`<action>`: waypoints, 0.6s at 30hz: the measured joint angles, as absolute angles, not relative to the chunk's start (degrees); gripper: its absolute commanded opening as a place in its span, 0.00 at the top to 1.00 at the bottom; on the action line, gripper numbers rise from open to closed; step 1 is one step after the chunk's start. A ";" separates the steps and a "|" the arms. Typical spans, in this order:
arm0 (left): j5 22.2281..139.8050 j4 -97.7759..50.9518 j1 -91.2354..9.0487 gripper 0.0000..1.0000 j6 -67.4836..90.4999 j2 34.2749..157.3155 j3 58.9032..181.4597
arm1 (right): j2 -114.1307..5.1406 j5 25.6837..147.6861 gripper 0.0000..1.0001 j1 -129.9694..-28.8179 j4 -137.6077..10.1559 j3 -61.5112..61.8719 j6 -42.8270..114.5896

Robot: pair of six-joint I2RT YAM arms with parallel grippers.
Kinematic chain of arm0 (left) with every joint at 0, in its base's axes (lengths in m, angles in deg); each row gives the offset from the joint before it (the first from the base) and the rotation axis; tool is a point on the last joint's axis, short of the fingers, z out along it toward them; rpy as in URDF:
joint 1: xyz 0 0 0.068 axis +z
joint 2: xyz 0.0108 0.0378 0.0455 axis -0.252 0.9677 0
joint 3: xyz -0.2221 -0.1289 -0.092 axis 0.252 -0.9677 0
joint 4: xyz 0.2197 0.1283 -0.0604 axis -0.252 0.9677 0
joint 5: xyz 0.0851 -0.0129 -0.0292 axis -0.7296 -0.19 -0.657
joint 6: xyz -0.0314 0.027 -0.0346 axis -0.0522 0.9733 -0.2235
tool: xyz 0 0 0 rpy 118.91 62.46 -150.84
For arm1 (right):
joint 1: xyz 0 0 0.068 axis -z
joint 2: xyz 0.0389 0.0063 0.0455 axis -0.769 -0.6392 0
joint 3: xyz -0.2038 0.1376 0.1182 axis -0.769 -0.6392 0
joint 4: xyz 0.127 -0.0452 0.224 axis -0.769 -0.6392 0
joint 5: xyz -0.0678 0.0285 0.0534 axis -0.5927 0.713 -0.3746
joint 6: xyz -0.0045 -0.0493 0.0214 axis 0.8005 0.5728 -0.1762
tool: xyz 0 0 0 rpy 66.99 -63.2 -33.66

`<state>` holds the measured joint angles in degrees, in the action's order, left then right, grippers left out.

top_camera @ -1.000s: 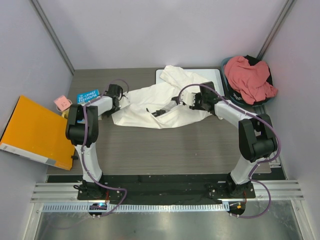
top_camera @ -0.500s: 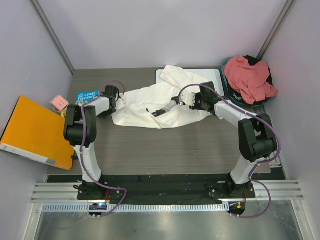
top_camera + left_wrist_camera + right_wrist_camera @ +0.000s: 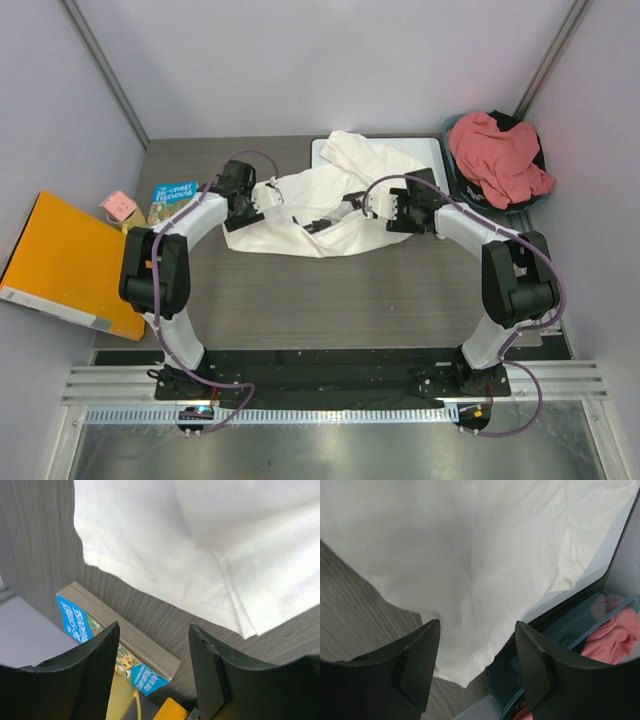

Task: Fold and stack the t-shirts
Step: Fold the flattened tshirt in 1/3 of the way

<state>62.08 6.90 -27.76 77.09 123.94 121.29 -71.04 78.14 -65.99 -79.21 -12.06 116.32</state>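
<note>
1. A large white t-shirt (image 3: 310, 215) lies crumpled across the far middle of the table (image 3: 330, 290). Its upper part is draped over a glossy whiteboard (image 3: 428, 152).
2. A salmon t-shirt (image 3: 500, 155) sits bunched in a teal bin (image 3: 449, 128) at the far right corner, apart from the white one.
3. The left end effector (image 3: 258, 200) hovers at the white shirt's left edge, near a blue book (image 3: 175, 195). Its wrist view shows the fingers spread with nothing between them.
4. The right end effector (image 3: 380, 205) hangs over the shirt's right side, fingers spread above the cloth and pinching nothing.
5. Neither shirt is folded or stacked, so the step in hand appears to be laying the white shirt out flat.
6. The next move likely calls for each end effector to pinch an edge or corner of the shirt. They would then draw it smooth, clear of the whiteboard and the book.
</note>
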 measured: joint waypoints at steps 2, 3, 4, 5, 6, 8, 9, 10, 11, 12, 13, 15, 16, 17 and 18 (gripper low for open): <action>64.29 8.45 -28.46 0.41 78.64 123.81 121.97 | -70.40 79.03 0.31 -64.62 -81.74 -12.06 116.76; 65.20 9.15 -28.59 0.41 79.36 123.81 122.07 | -69.95 79.40 0.31 -63.85 -83.03 -12.06 117.06; 65.88 10.13 -28.64 0.41 80.32 123.81 122.07 | -69.49 79.78 0.30 -63.13 -84.12 -12.06 117.35; 66.43 11.20 -28.64 0.41 81.02 123.81 122.07 | -68.77 80.34 0.30 -62.17 -85.54 -12.06 117.81; 66.67 11.95 -28.59 0.41 81.74 123.81 122.07 | -68.02 80.74 0.30 -61.12 -86.83 -12.06 118.27; 67.30 13.41 -28.55 0.40 83.40 123.81 122.05 | -66.43 81.39 0.30 -58.87 -88.89 -12.06 119.40; 67.74 13.76 -28.55 0.40 83.88 123.81 122.03 | -65.57 81.57 0.30 -57.77 -89.70 -12.06 120.04; 68.11 14.07 -28.55 0.40 84.45 123.81 122.03 | -64.74 81.68 0.30 -56.81 -90.35 -12.06 120.65; 68.68 14.29 -28.55 0.40 85.02 123.81 122.03 | -63.96 81.72 0.30 -55.87 -90.97 -12.08 121.26; 69.29 14.37 -28.55 0.40 85.35 123.81 122.03 | -63.39 81.72 0.30 -55.15 -91.36 -12.12 121.85; 70.19 14.44 -28.55 0.40 85.68 123.81 122.03 | -62.78 81.72 0.30 -54.36 -91.58 -12.32 122.44; 72.26 14.92 -28.57 0.40 86.77 123.81 122.23 | -61.86 81.68 0.30 -53.34 -92.04 -12.93 123.47; 73.09 15.29 -28.62 0.41 87.27 123.81 122.49 | -61.73 81.72 0.30 -53.14 -92.10 -13.26 123.75; 74.17 15.88 -28.70 0.41 88.08 123.81 122.97 | -61.68 81.72 0.30 -53.01 -92.19 -13.68 124.01; 75.43 16.60 -28.83 0.41 88.84 123.81 123.69 | -61.71 81.72 0.30 -52.94 -92.21 -14.20 124.28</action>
<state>75.43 16.60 -28.83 88.84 123.81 123.69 -61.71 81.72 -52.94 -92.21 -14.20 124.28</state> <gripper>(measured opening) 0.597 0.702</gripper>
